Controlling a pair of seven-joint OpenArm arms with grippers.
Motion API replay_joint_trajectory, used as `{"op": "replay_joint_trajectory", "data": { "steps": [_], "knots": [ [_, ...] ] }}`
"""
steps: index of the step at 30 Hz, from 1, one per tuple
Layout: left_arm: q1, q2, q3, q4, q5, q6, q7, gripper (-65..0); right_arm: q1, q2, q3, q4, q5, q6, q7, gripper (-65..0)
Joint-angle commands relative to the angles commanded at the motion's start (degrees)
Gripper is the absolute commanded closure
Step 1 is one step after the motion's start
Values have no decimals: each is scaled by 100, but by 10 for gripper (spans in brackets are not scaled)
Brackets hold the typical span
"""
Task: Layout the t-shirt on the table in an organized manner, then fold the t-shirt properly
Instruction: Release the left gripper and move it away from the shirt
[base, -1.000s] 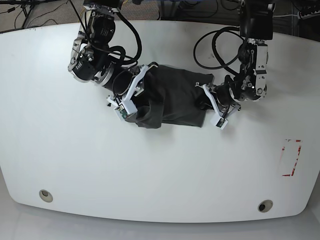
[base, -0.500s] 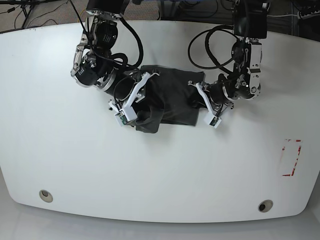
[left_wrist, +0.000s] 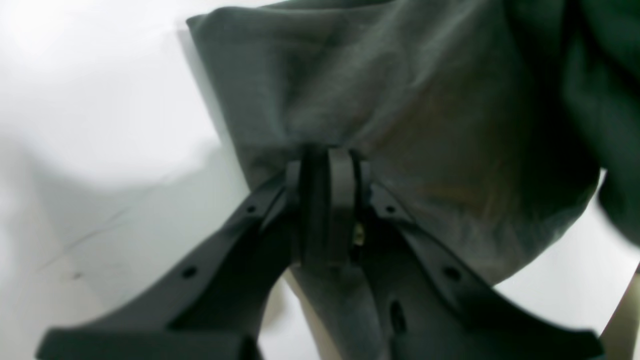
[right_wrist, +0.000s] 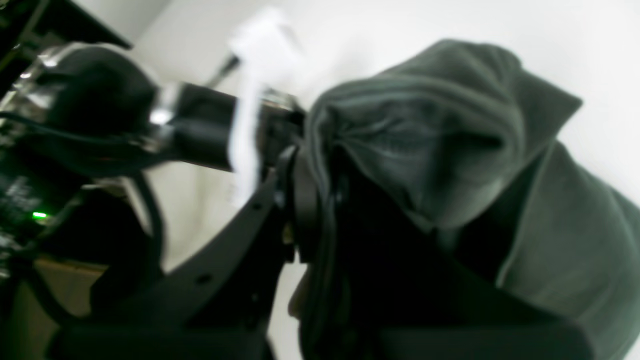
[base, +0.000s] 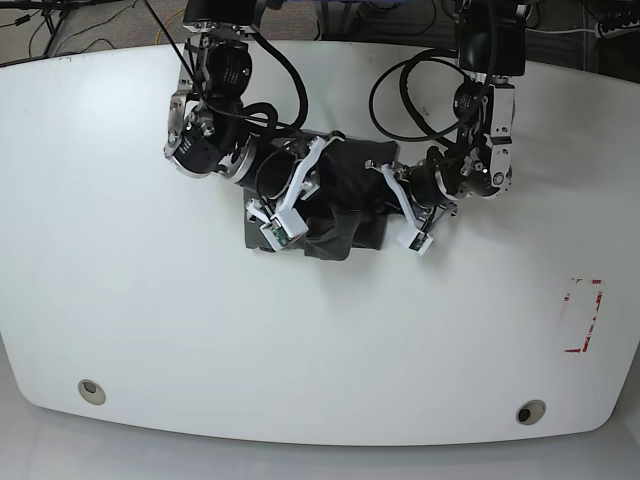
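The dark charcoal t-shirt (base: 340, 200) lies partly folded on the white table (base: 150, 320), squeezed between my two grippers. On the shirt's right side my left gripper (base: 392, 207) is shut on a fold of it; the left wrist view shows its fingertips (left_wrist: 327, 160) pinching the t-shirt (left_wrist: 410, 100) just above the table (left_wrist: 100, 100). My right gripper (base: 298, 197) holds the shirt's left side. In the blurred right wrist view that gripper (right_wrist: 312, 170) is shut on a gathered hump of the t-shirt (right_wrist: 430, 130).
Two metal grommet holes (base: 91, 390) (base: 530, 411) sit near the front edge. A red-outlined rectangle mark (base: 584, 315) lies at the right. Black cables (base: 400, 90) loop behind the shirt. The other arm (right_wrist: 175, 130) fills the left of the right wrist view.
Both grippers have moved toward each other while holding the shirt. The cloth has become slightly narrower.
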Motion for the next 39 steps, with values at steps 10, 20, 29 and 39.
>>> {"op": "replay_joint_trajectory", "data": {
  "steps": [10,20,29,39],
  "knots": [
    [0,0,-35,0,0,-18,0,-81,9,0,26,-123,0,0,26,-211],
    [0,-9,-70,18,-334,-35,0,-222,70,0,9,-114,44,0,35,-563],
    [-9,-413,-343,114,-1934,-9,0,-322,88,140,53,-79,26,0,35,-510],
    [211,-1662,-527,1231,-3103,0,0,-360,70,456,255,-88,44,0,35,-465]
  ]
}}
